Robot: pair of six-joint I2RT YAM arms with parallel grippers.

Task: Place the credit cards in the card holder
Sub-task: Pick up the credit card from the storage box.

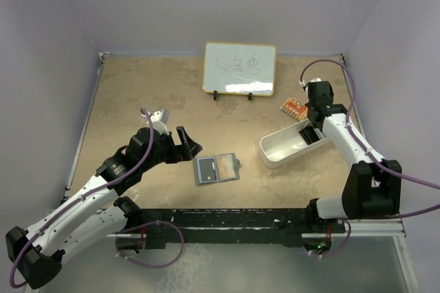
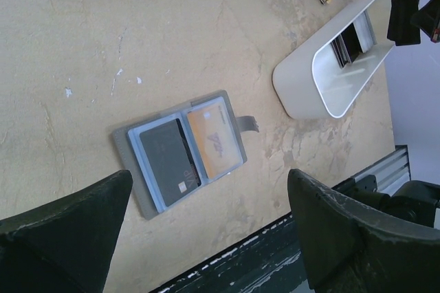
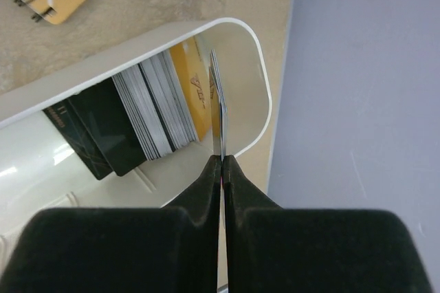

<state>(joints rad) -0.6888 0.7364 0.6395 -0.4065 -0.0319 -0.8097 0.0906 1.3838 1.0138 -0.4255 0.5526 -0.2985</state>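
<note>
The grey card holder point(image 1: 216, 168) lies open on the table in front of the arms, also in the left wrist view point(image 2: 134, 172). Its blue-edged pockets hold a dark card point(image 2: 168, 159) and an orange-gold card point(image 2: 214, 142). My left gripper point(image 1: 189, 145) is open and empty, just left of the holder and above the table point(image 2: 210, 190). My right gripper point(image 1: 313, 131) is over the white tray point(image 1: 275, 152), shut on a thin card point(image 3: 218, 107) seen edge-on point(image 3: 221, 159). The held card's face colour is hidden.
The white oblong tray point(image 3: 256, 59) holds a stack of several cards point(image 3: 155, 111), an orange one point(image 3: 196, 93) and dark ones point(image 3: 96, 128). An orange spiral notebook point(image 1: 293, 108) lies behind the tray. A small whiteboard point(image 1: 239, 68) stands at the back. Walls close in both sides.
</note>
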